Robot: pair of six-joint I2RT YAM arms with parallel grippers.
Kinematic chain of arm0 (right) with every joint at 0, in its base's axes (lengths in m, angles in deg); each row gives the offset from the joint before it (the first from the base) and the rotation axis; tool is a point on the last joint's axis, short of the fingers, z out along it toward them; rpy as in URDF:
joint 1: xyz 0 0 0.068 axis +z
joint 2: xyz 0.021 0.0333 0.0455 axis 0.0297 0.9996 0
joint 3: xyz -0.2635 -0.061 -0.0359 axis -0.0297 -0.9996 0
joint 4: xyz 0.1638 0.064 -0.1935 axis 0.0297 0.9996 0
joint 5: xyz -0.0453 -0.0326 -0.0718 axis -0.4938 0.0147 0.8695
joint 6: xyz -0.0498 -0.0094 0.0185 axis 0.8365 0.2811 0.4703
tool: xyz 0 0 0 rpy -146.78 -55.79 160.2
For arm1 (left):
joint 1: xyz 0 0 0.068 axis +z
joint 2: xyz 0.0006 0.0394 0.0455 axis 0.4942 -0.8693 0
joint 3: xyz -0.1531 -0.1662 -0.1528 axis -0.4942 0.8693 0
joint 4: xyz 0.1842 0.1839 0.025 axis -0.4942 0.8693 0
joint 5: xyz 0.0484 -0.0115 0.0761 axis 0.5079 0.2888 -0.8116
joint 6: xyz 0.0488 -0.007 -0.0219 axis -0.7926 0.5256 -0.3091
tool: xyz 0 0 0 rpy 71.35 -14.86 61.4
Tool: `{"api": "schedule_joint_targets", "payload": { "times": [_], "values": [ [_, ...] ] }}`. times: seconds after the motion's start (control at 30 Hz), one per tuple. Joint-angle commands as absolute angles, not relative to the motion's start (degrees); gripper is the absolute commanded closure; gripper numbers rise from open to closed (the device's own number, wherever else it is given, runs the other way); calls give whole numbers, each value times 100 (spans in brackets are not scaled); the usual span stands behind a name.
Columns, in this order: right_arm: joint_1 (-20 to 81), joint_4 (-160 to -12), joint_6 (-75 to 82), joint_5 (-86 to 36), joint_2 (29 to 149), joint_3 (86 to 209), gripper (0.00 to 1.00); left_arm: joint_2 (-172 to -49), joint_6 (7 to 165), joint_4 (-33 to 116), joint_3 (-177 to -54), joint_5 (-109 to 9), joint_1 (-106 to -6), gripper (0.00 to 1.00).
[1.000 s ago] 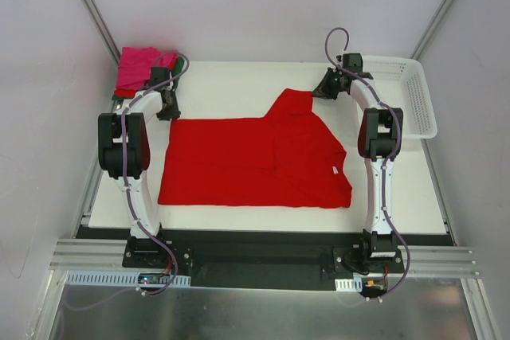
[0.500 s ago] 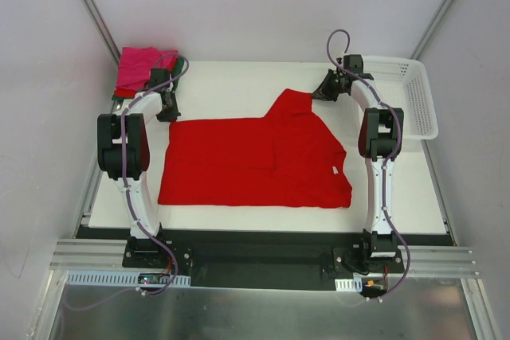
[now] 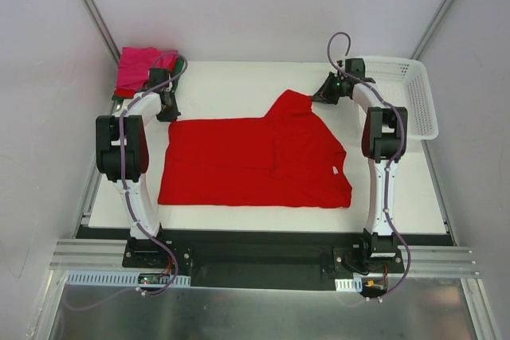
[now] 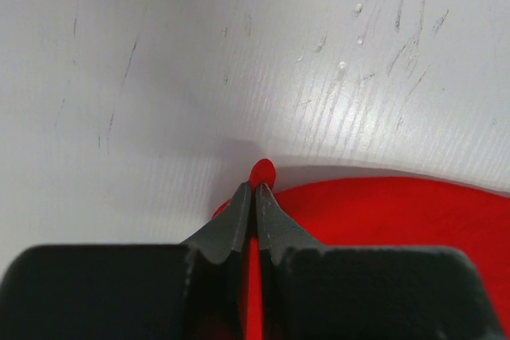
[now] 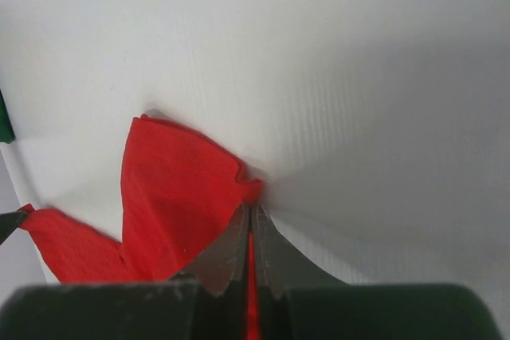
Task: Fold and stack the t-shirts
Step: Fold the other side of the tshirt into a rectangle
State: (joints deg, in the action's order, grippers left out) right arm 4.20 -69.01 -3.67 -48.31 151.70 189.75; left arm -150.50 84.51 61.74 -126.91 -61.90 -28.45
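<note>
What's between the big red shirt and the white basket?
Only the right arm, its right hand pinching the bright red cloth t-shirt, seen in the top view.

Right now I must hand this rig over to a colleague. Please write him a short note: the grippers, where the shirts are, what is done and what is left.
The left gripper is shut on the far left corner of the large red t-shirt.
The right gripper is shut on the same shirt, at its far sleeve tip.
The shirt lies spread on the table, not yet folded to stack size.
A pile with a magenta shirt on top sits at the far left corner. The white basket stands at the far right.
Left to do: fold the red shirt and put it on the pile.
</note>
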Motion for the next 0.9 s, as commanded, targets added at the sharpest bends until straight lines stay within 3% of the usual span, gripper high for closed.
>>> {"api": "schedule_joint_targets", "payload": {
  "times": [0.0, 0.43, 0.87],
  "values": [
    [390, -7292, -235, -4927, 14406, 18883, 99, -14603, 8609, 6220, -12634, -6000, -2848, 100],
    [390, -7284, -130, -4822, 13351, 18207, 99, -13953, 8880, 6229, -12335, -5640, -2856, 100],
    [372, -7081, 2, -4251, 11734, 16660, 99, -13126, 9505, 6220, -11483, -5324, -2856, 100]
  ]
}}
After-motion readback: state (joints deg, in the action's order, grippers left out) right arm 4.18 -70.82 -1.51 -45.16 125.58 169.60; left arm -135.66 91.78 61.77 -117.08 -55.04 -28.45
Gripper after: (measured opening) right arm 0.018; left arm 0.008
